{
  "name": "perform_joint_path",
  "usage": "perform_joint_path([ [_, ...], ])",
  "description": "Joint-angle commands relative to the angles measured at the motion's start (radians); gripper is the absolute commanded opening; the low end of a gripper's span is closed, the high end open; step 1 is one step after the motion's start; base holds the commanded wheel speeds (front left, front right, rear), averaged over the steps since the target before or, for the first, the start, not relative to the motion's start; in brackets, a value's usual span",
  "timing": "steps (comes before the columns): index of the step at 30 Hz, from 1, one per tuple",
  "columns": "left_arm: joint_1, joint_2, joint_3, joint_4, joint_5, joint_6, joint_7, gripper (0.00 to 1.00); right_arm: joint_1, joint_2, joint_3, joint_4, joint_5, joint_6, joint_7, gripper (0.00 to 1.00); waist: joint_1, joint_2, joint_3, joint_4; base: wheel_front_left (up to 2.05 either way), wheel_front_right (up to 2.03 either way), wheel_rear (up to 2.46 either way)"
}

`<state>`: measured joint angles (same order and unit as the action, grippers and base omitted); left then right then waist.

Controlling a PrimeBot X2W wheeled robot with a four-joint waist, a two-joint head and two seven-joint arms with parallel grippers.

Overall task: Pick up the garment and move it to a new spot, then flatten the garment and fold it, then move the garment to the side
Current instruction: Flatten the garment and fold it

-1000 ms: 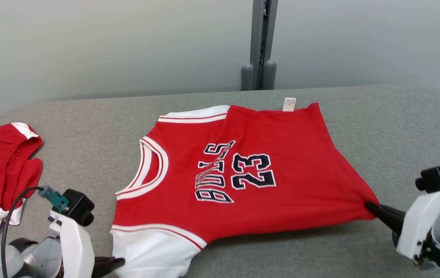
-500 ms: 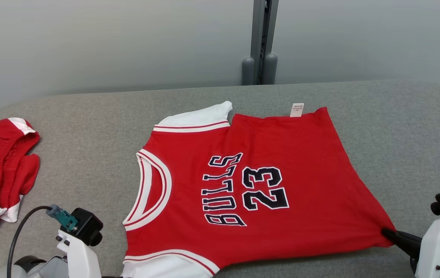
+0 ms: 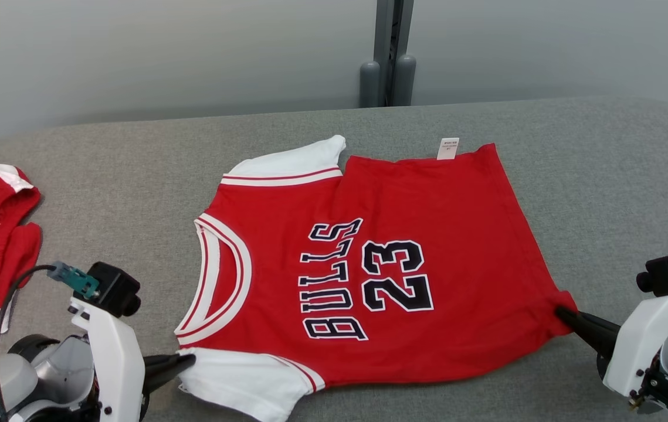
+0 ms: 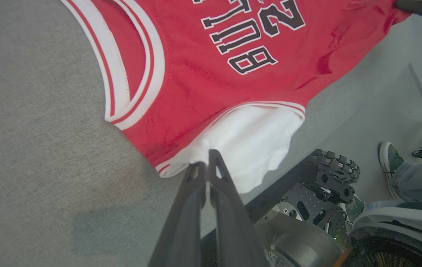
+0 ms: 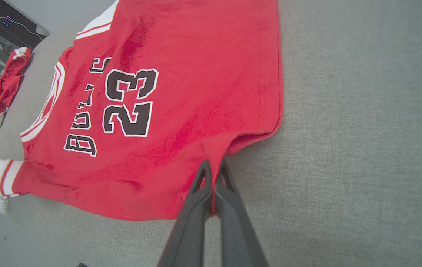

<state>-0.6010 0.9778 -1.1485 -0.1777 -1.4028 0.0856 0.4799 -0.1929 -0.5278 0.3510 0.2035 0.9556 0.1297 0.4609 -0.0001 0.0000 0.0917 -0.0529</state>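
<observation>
Jersey (image 3: 380, 264) lies spread mid-frame on the grey table (image 3: 603, 176). The left gripper (image 3: 192, 361), lower left, pinches its white sleeve (image 3: 240, 381). The right gripper (image 3: 559, 312), lower right, pinches its red hem corner.

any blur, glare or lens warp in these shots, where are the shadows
Head view: sharp, even light, no glare, thin shadow under the jersey. Left wrist view: wide-angle bend, soft shadow on the table beside the left gripper. Right wrist view: warped edges, jersey print crisp.
</observation>
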Motion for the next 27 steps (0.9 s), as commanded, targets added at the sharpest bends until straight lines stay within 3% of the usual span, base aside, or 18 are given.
perform_joint_path([
  [1, -0.022, -0.007, 0.018, 0.029, -0.01, -0.011, -0.009, 0.0, -0.019, 0.023, -0.028, -0.003, -0.022, 0.002, 0.016, 0.0, 0.0001, 0.0, 0.012, -0.011, 0.0, 0.0, 0.0],
  [12, -0.088, -0.049, 0.073, 0.209, -0.068, -0.076, 0.001, 0.0, -0.052, 0.128, -0.173, 0.026, -0.094, 0.002, 0.079, 0.0, 0.0001, 0.0, 0.06, -0.024, 0.0, 0.0, 0.0],
  [27, -0.19, -0.133, 0.09, 0.37, -0.052, -0.13, 0.034, 0.0, -0.158, 0.221, -0.228, 0.042, -0.17, 0.002, 0.118, 0.0, 0.0001, 0.0, 0.148, -0.03, 0.0, 0.0, 0.0],
])
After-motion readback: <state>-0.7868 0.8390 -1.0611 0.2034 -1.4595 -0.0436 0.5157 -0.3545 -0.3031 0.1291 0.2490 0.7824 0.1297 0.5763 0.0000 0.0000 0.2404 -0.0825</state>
